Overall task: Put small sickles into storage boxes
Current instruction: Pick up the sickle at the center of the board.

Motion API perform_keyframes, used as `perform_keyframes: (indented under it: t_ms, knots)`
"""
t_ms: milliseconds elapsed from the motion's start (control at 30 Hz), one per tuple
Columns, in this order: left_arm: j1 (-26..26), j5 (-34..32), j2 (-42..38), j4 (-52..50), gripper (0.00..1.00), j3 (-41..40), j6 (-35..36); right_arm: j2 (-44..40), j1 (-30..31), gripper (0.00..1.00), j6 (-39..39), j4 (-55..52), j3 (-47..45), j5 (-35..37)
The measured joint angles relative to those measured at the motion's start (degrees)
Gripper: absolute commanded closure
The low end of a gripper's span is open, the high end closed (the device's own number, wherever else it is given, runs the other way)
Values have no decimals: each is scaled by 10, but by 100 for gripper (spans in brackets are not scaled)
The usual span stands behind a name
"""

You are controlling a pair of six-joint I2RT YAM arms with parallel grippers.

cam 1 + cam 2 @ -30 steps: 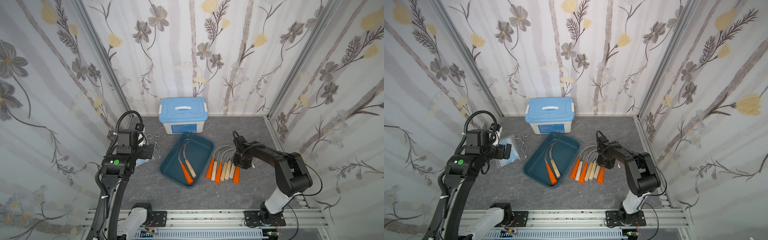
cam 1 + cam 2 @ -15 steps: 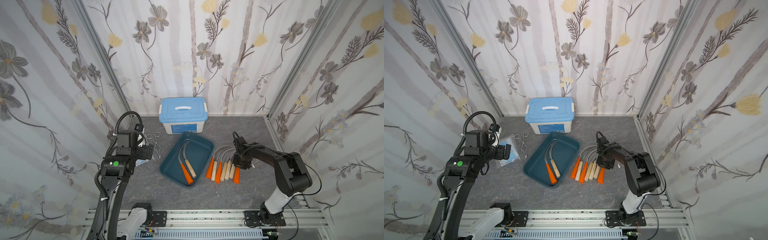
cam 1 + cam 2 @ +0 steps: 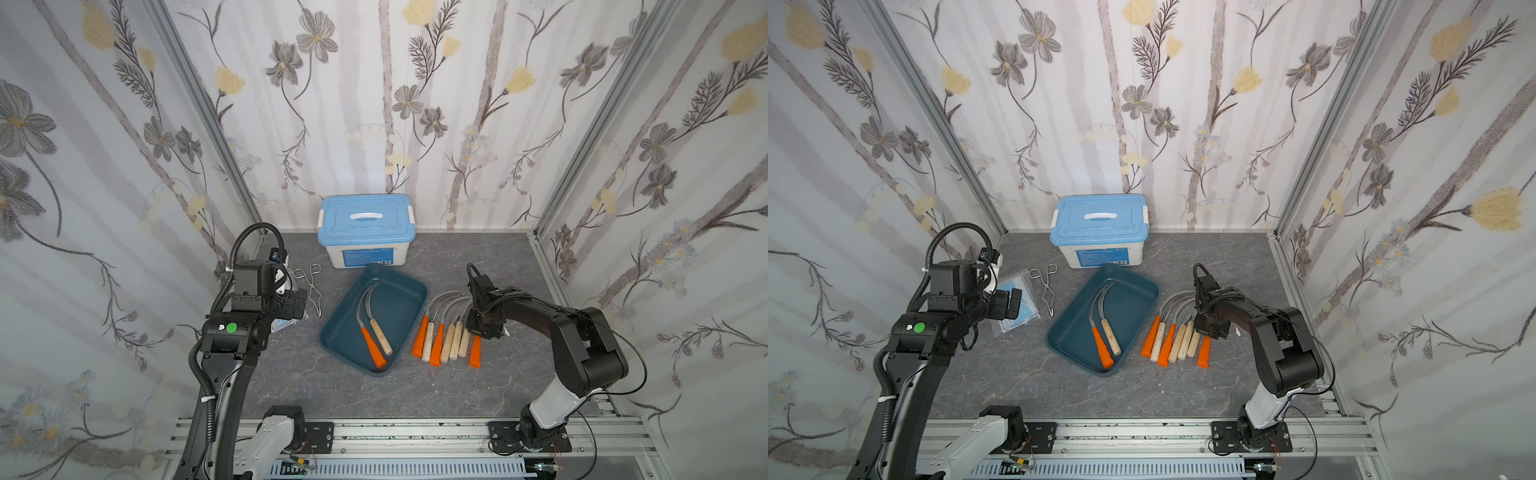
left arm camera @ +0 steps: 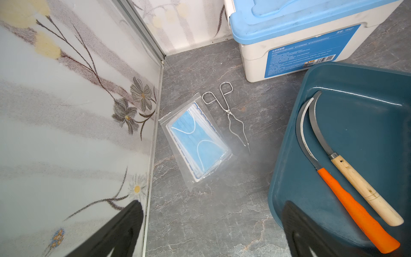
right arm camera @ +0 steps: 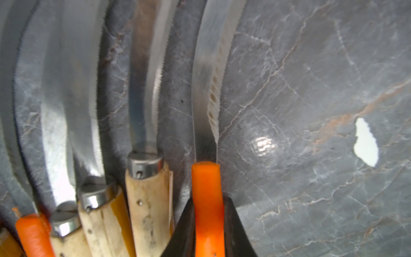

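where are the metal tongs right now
In both top views the metal tongs lie on the table between the bagged face masks and the teal tray, near the white box.

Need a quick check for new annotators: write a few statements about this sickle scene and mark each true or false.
1. The teal tray holds two sickles. True.
2. The right gripper is closed on a wooden handle. False: it clamps the orange-handled sickle farthest from the tray.
3. The white box has its blue lid on. True.
4. The left gripper holds the tongs. False: its jaws are open and empty; the tongs lie on the table.
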Motion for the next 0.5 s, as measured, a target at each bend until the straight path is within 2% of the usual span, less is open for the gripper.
perform_keyframes:
  t_ms: [500]
  knots:
    - [0,0,8,0,0,7,0,-31,0,100,-5,-14,-2,4]
